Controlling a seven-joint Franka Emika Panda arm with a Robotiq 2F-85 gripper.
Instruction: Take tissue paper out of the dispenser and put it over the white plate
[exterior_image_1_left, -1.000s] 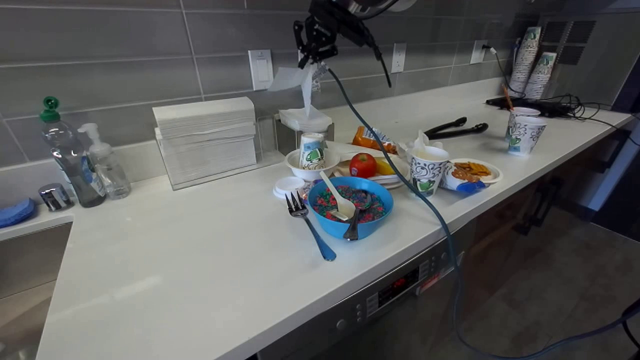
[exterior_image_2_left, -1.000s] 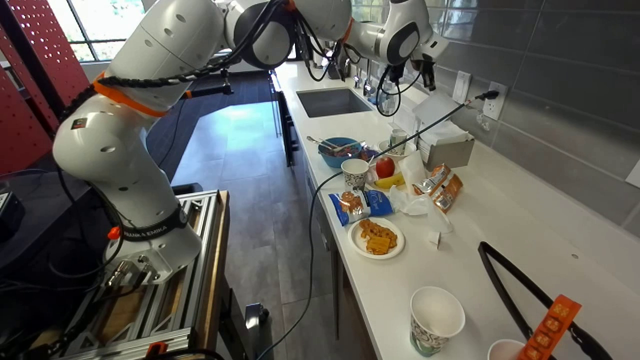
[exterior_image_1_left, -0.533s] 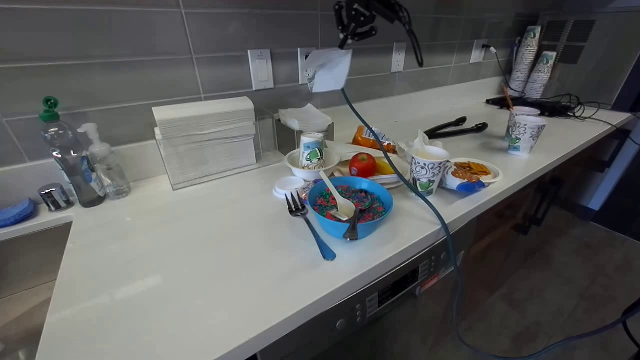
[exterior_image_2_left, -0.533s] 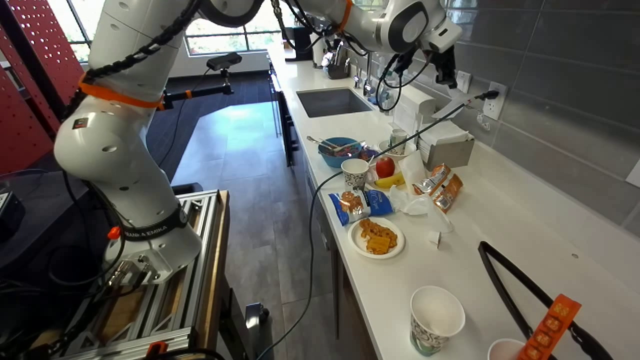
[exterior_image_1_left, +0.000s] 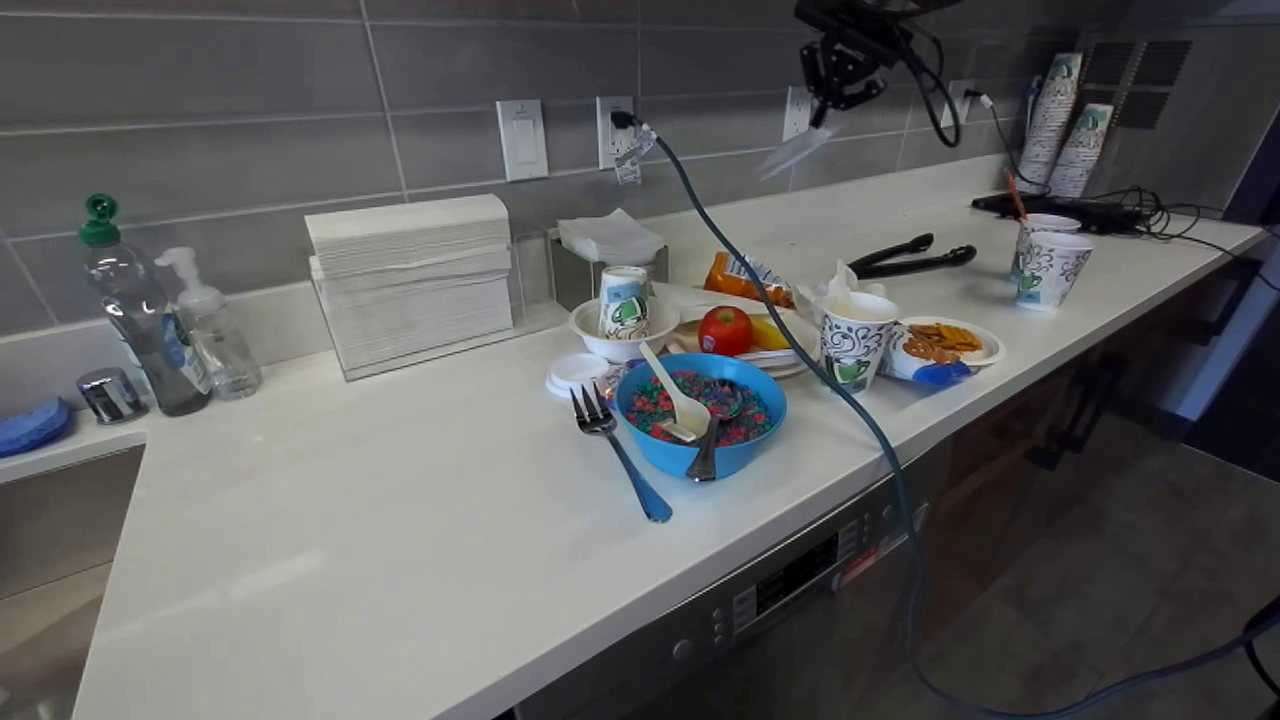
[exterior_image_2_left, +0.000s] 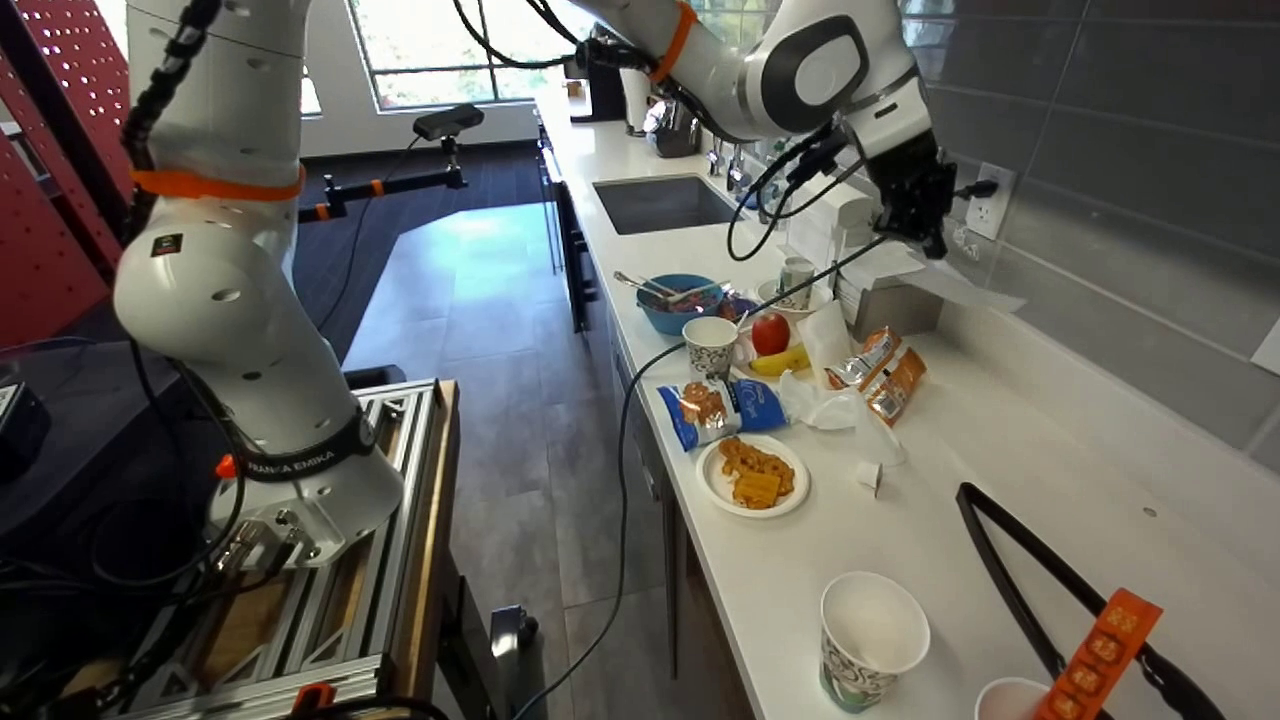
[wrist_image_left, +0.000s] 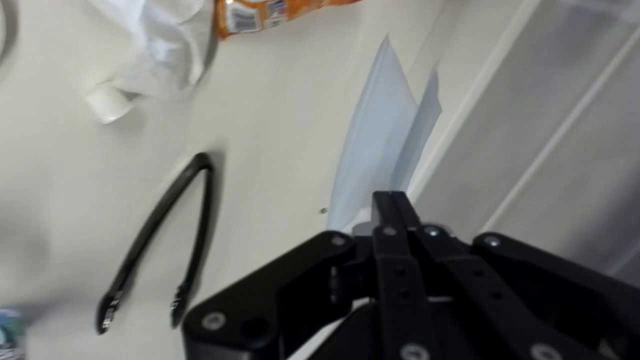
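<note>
My pincer (wrist_image_left: 392, 196) has the tissue paper (wrist_image_left: 377, 125) by one end, its two fingers (wrist_image_left: 383, 214) pressed together on it, up in the air over the counter (exterior_image_1_left: 430, 500). In the wrist view the sheet runs from my fingertips toward 12 o'clock in two pale, pointed flaps; in an exterior view it trails toward 4 o'clock. Also there, at 7 o'clock from me, stands the dispenser (exterior_image_2_left: 903, 312), a grey box with more white tissues (exterior_image_1_left: 608, 236) piled in it. The sheet is out of it.

The white plate (exterior_image_2_left: 716, 490), loaded with orange and brown snacks (exterior_image_2_left: 757, 485) (just what they are I cannot tell), lies farther off, again near 7 o'clock, well apart from the sheet. A blue snack bag (exterior_image_2_left: 757, 405) rests at the plate's 11 o'clock; whether the two touch I cannot tell.

In the wrist view black tongs (wrist_image_left: 155, 225) lie at 9 o'clock from my fingertips, and an orange bag (wrist_image_left: 295, 7) at 11 o'clock. In an exterior view a red apple (exterior_image_1_left: 726, 330) sits at 7 o'clock from me, with a blue bowl (exterior_image_1_left: 745, 455) of coloured bits (exterior_image_1_left: 650, 398) farther along much the same line. A fork (exterior_image_1_left: 627, 463) lies just beside the bowl, at its 8 o'clock.
</note>
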